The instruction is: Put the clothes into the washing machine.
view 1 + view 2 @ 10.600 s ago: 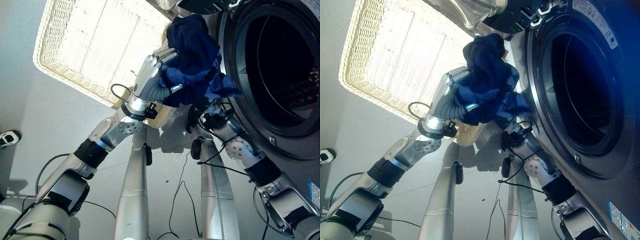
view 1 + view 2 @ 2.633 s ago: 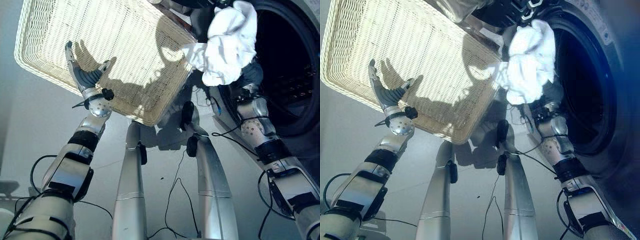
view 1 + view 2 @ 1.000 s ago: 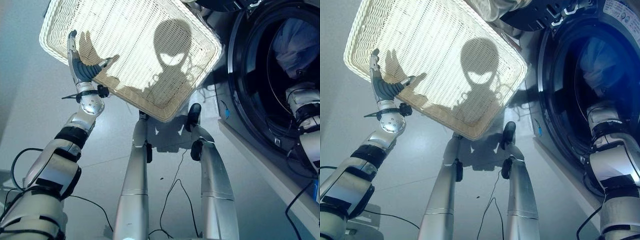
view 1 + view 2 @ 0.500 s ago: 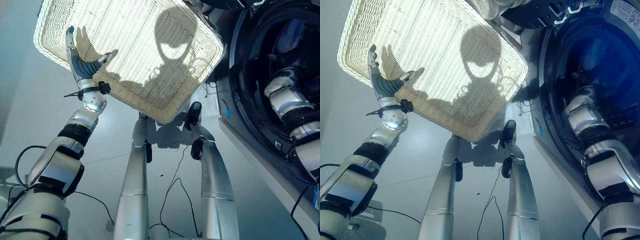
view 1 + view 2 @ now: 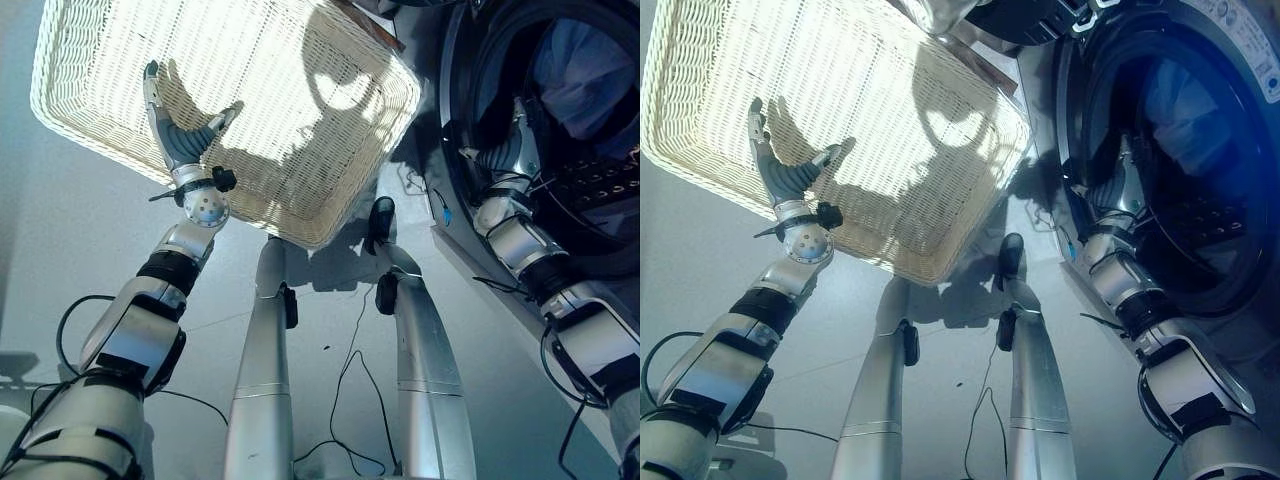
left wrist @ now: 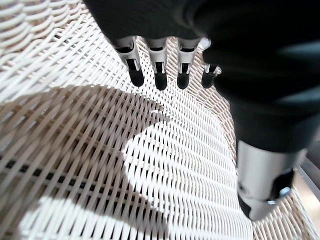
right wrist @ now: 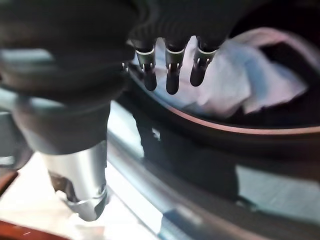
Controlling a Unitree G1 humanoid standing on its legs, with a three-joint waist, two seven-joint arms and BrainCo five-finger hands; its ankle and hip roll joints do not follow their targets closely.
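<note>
A white cloth (image 5: 583, 78) lies inside the drum of the washing machine (image 5: 462, 60), whose round opening faces me at the right; the same white cloth (image 7: 235, 80) shows past the fingers in the right wrist view. My right hand (image 5: 508, 150) is at the lower left of the door rim, fingers straight and holding nothing. My left hand (image 5: 175, 135) hovers open over the pale wicker basket (image 5: 70, 120) on the floor at the left. Woven basket floor (image 6: 165, 165) lies under its fingers (image 6: 159, 75), with no clothes on it.
The basket's near corner (image 5: 300, 235) lies close to the washer's front. Grey floor (image 5: 60, 260) spreads left of and in front of the basket.
My right hand has drawn back out of the drum to the door rim, leaving the white cloth inside. The view has shifted a little; my left hand stays over the basket.
</note>
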